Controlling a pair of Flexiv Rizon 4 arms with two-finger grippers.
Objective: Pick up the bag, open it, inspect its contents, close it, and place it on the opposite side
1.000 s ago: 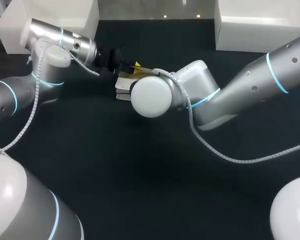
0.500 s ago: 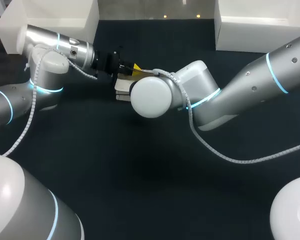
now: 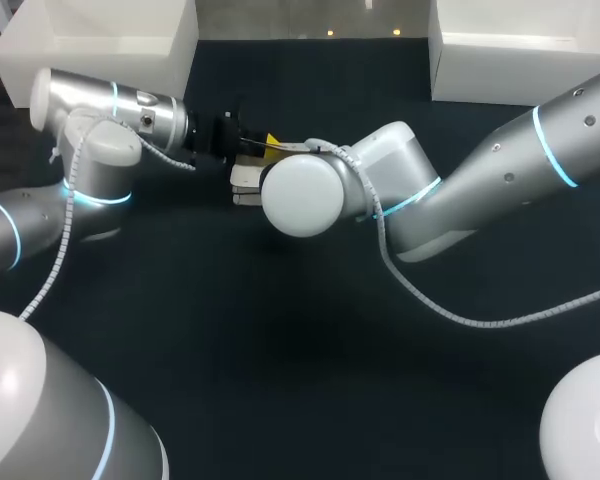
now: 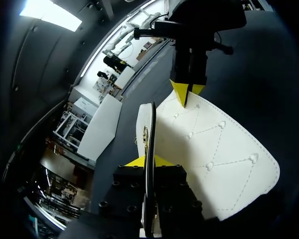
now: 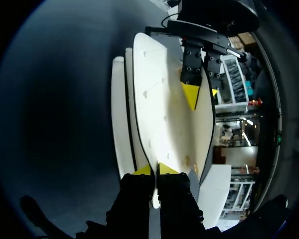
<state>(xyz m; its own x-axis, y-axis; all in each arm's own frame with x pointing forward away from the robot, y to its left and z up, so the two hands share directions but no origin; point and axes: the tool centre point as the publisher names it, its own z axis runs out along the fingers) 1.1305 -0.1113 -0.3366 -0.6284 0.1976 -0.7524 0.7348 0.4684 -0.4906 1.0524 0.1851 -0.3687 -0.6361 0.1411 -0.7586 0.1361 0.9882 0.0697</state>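
White quilted leather bag (image 4: 209, 154) sits at far middle of dark bench (image 3: 280, 350), between the arms. Left pincer (image 4: 145, 162) is nearly closed, clamping a thin flap edge. Right pincer (image 5: 154, 170) pinches the quilted panel's edge opposite. Bag's long axis runs pincer to pincer, arms equally near; opening probably means drawing apart.

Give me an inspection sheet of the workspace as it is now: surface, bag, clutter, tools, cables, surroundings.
Surface: dark table.
Job's things: white quilted bag, held between both tools; its flap looks lifted off the body.
Clutter: nothing seen.
Grippers: left tool shut on one thin edge of the bag; right tool shut on the quilted panel's edge opposite.
Cables: left arm cable runs along the arm; right arm cable sags in a loop over the table.
Surroundings: left white box and right white box at the far corners.
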